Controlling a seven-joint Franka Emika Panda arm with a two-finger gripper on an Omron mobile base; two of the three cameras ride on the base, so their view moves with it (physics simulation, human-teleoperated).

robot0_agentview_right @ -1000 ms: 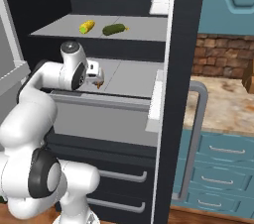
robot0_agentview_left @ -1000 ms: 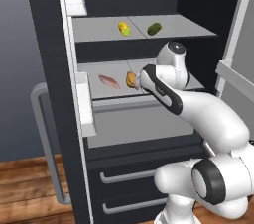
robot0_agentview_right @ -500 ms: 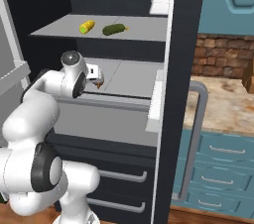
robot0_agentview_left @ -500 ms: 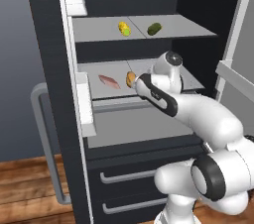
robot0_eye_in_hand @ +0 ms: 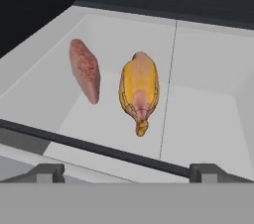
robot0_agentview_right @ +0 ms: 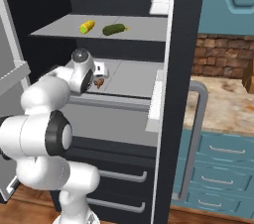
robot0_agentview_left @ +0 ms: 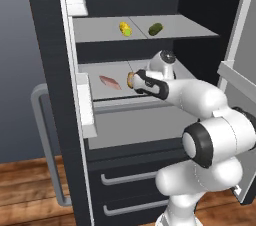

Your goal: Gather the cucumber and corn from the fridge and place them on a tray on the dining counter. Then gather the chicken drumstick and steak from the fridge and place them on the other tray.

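We list finishes ahead of the gripper (robot0_eye_in_hand: 126,171):
- chicken drumstick (robot0_eye_in_hand: 139,90): glossy golden skin, faintly ridged.
- steak (robot0_eye_in_hand: 85,70), just beside it: matt, mottled, grainy red.
- drawer (robot0_eye_in_hand: 203,104) beneath both: smooth matt pale plastic.
- fridge (robot0_agentview_left: 47,60): dark satin shell.
- handle (robot0_agentview_left: 47,142): brushed grey metal.
- floor (robot0_agentview_left: 27,187): wood planks.

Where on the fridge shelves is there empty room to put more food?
Lower shelf: bare to the right of the chicken drumstick; the steak crowds its left. Upper shelf: bare right of the cucumber and left of the corn.
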